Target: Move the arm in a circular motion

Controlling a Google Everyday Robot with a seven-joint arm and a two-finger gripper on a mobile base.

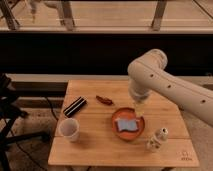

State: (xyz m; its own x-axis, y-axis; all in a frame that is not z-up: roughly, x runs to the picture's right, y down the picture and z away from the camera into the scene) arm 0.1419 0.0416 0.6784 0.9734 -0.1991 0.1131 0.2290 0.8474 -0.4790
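The arm [165, 82], thick, cream-white and tubular, reaches in from the right edge and bends at a rounded joint above the table's back half. Its slim pale tip points down, and the gripper [138, 112] hangs just over the far right rim of the orange plate [118, 131]. The gripper is wide open and seems to hold a pale, clear item.
On the wooden table [100, 147] lie a blue sponge [126, 124] in the orange plate, a white cup [69, 129] at front left, a black flat box [75, 106], a red-brown item [104, 100] and a small pale bottle [156, 140] at front right. A dark stand [7, 107] is at left.
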